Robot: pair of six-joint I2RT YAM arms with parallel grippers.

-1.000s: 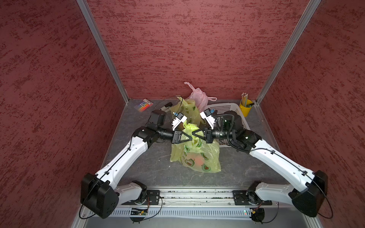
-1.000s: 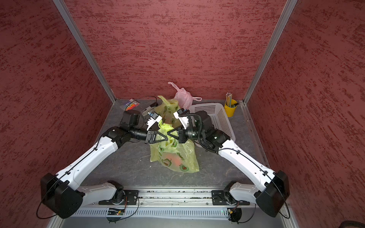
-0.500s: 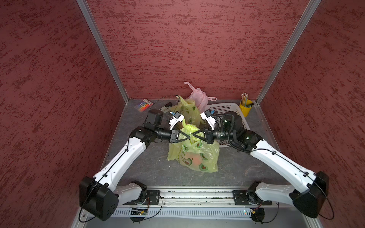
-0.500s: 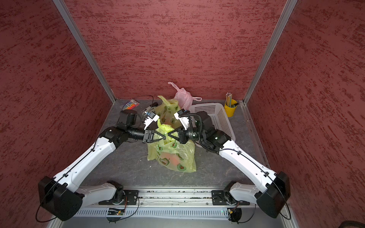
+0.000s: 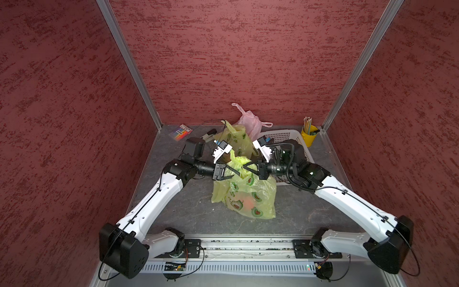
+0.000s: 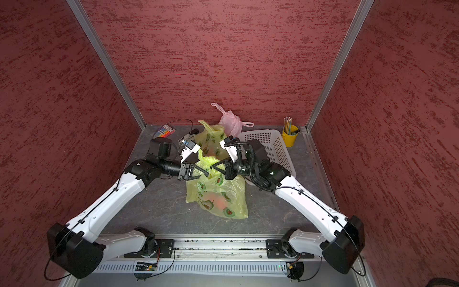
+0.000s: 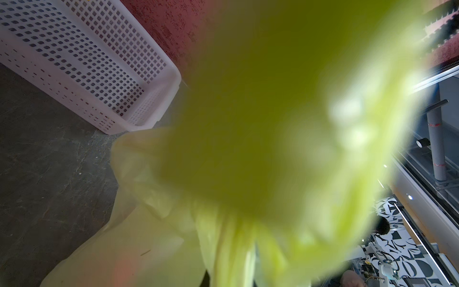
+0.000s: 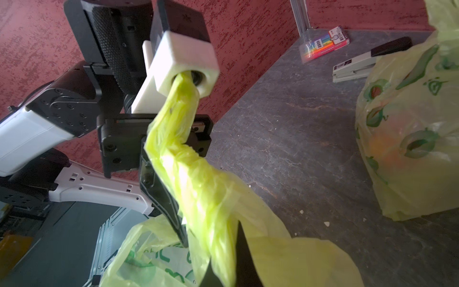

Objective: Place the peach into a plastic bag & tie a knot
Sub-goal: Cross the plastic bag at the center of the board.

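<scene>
**Both top views.** The yellow-green plastic bag [image 5: 244, 196] hangs over the grey table [image 5: 188, 206] between the arms. The peach [image 5: 246, 203] shows as a reddish glow low inside it. The left gripper [image 5: 236, 173] and right gripper [image 5: 246, 168] meet tip to tip above the bag, the right one clamped on its bunched handles.

**Right wrist view.** Only here is the grip itself visible. A twisted strand [image 8: 198, 193] of the bag runs from between the right gripper's closed fingers [image 8: 242, 253] and along the left gripper's finger [image 8: 156, 188]. It ends at the left wrist camera [image 8: 183, 62].

**Left wrist view.** Blurred green film fills most of it, with the white basket [image 7: 87, 62] to one side.

**Behind the bag, top views.** A second yellow bag [image 5: 236, 139], a pink bag [image 5: 249, 121] and a pencil cup [image 5: 309, 134].

**Against one second earlier.** The grippers keep the same meeting point, and the bag's body hangs slightly nearer the left arm's side.
</scene>
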